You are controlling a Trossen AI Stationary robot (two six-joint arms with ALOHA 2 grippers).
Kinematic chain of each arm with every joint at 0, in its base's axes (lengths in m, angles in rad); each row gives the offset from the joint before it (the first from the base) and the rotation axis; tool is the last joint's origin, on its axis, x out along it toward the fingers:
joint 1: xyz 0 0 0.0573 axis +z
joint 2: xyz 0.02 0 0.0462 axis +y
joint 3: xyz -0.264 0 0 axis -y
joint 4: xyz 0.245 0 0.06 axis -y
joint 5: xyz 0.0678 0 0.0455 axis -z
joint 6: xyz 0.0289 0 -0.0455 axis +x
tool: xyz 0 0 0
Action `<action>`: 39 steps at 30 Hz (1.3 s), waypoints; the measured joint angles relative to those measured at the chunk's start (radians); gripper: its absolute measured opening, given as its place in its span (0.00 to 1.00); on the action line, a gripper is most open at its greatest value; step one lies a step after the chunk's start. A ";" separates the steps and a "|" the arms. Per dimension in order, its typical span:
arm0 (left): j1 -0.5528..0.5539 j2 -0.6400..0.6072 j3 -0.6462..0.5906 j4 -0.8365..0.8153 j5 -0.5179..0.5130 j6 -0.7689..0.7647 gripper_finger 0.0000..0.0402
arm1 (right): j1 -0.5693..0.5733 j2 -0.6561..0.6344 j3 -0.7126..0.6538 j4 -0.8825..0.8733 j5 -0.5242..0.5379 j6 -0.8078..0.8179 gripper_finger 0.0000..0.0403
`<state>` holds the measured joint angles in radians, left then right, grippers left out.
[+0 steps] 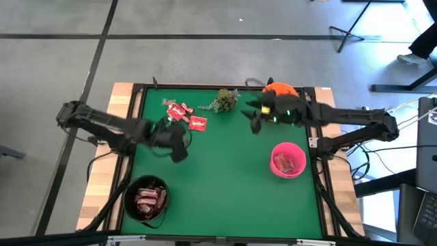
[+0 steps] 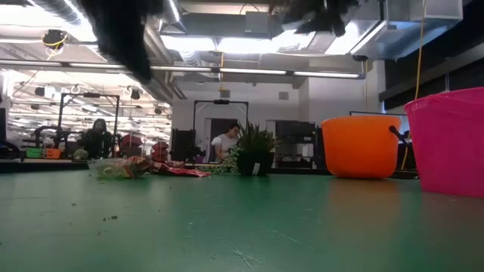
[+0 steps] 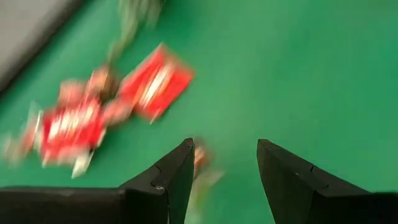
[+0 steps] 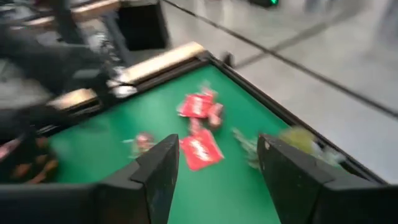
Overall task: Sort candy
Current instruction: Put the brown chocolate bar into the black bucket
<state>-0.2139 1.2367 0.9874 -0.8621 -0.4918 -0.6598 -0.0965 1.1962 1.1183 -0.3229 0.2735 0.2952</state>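
Red square candy packets [image 1: 179, 111] [image 1: 198, 124] lie flat on the green mat near the table's far edge, left of centre. My left gripper [image 1: 174, 140] hovers open just on their near side. In the left wrist view the packets [image 3: 155, 84] [image 3: 68, 124] lie ahead of its fingers, and a small clear-wrapped candy [image 3: 200, 158] lies on the mat beside one fingertip. My right gripper [image 1: 256, 119] hangs open above the mat, beside the orange bowl [image 1: 280, 90]. Its wrist view shows the packets [image 4: 199, 106] [image 4: 200, 151] farther off, and nothing sits between its fingers.
A green plant sprig [image 1: 224, 100] lies right of the packets. A pink bowl [image 1: 288, 160] with some candy stands at the right. A black bowl [image 1: 147, 198] with dark candy bars stands at the near left. The green mat's middle [image 1: 225, 178] is bare. People sit in the room beyond [image 2: 227, 142].
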 joint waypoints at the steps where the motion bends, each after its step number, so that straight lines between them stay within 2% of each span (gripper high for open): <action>1: 0.057 0.006 0.000 -0.046 0.062 0.005 0.41 | 0.044 -0.001 0.000 0.014 0.031 -0.014 0.52; 4: 0.188 0.021 -0.001 -0.090 0.183 0.098 0.41 | 0.167 -0.001 0.000 0.043 0.111 -0.039 0.49; 9: 0.285 0.093 0.000 -0.084 0.247 0.230 0.41 | 0.321 -0.001 0.000 0.036 0.240 -0.041 0.47; 16: 0.327 0.282 0.000 -0.063 0.351 0.306 0.41 | 0.471 -0.001 0.000 0.036 0.366 -0.043 0.47; 26: 0.353 0.462 0.000 -0.033 0.349 0.344 0.40 | 0.545 -0.001 0.000 0.032 0.433 -0.043 0.47; 30: 0.353 0.470 0.000 -0.027 0.345 0.357 0.31 | 0.543 0.013 0.000 0.025 0.431 -0.043 0.47; 35: 0.353 0.470 0.008 -0.020 0.354 0.359 0.12 | 0.542 0.043 0.000 0.025 0.425 -0.062 0.47; 37: 0.353 0.470 0.023 -0.021 0.379 0.358 0.04 | 0.542 0.053 0.000 0.025 0.424 -0.066 0.47; 39: 0.353 0.465 0.044 -0.028 0.425 0.356 0.02 | 0.542 0.062 0.000 0.026 0.423 -0.067 0.47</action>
<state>0.1393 1.7013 1.0318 -0.8899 -0.0669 -0.3041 0.4450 1.2580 1.1183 -0.2970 0.6968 0.2279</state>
